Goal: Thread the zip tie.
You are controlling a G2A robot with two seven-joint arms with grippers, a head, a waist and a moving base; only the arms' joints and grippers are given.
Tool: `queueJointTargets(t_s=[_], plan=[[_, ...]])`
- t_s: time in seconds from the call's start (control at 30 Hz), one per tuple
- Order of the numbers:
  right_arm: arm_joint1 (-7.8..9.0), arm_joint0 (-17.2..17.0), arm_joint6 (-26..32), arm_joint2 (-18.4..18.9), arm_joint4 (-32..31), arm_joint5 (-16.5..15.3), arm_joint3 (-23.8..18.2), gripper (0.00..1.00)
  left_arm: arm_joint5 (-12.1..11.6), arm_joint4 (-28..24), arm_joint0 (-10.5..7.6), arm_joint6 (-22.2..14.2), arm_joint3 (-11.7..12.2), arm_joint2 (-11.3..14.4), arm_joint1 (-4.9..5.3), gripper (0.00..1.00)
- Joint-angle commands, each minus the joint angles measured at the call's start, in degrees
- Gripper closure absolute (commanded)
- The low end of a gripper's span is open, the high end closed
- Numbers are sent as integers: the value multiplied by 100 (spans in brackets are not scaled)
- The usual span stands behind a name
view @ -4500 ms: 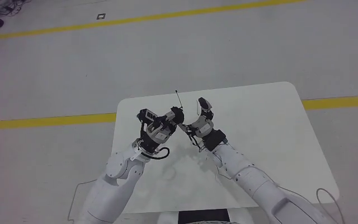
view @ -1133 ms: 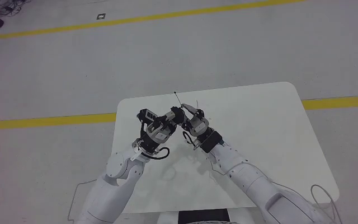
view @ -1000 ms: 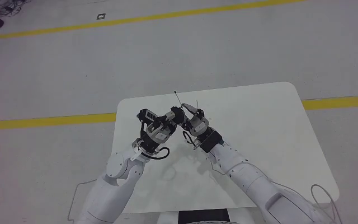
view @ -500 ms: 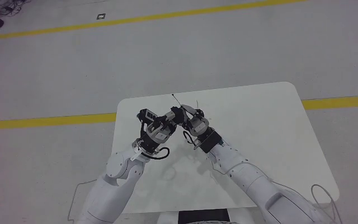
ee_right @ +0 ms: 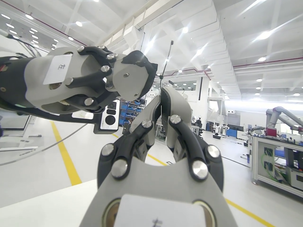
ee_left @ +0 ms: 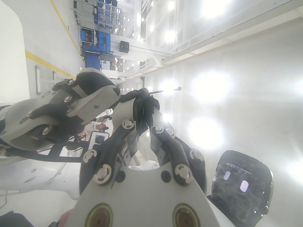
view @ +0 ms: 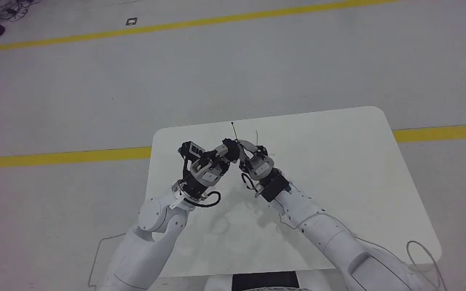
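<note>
A thin black zip tie [view: 233, 131] stands upright above the white table [view: 349, 167], held between both grippers near the table's middle left. My left gripper [view: 231, 150] is shut on its lower part; in the left wrist view the black fingers [ee_left: 151, 109] pinch the zip tie [ee_left: 163, 91], whose tip pokes out beyond them. Right beside it, my right gripper [view: 245, 152] is shut on the same strap. In the right wrist view the zip tie [ee_right: 167, 60] rises from between that gripper's [ee_right: 161, 100] pads, with the left gripper [ee_right: 132, 72] touching close alongside.
Both grippers are raised off the table surface [view: 328, 218]. Grey floor with yellow lines [view: 73, 156] surrounds the table. A black cable loop [view: 211, 201] hangs under the left wrist.
The right gripper, open 4.5 s ago, has shut on the zip tie and pressed closer to the left gripper. Over the last second the tie's tip swung slightly right.
</note>
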Motion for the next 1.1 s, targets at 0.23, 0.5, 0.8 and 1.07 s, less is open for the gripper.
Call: queueJointTargets(t_s=[0.23,0.5,0.8,1.07], plan=[[58,-16,0,-10,0,-46,232,100,0,0,0,0,0,0,0,100],[82,10,193,-83,0,9,384,100,0,0,0,0,0,0,0,100],[109,31,338,-103,0,-33,436,100,0,0,0,0,0,0,0,100],[93,44,434,-126,0,-57,472,100,0,0,0,0,0,0,0,100]])
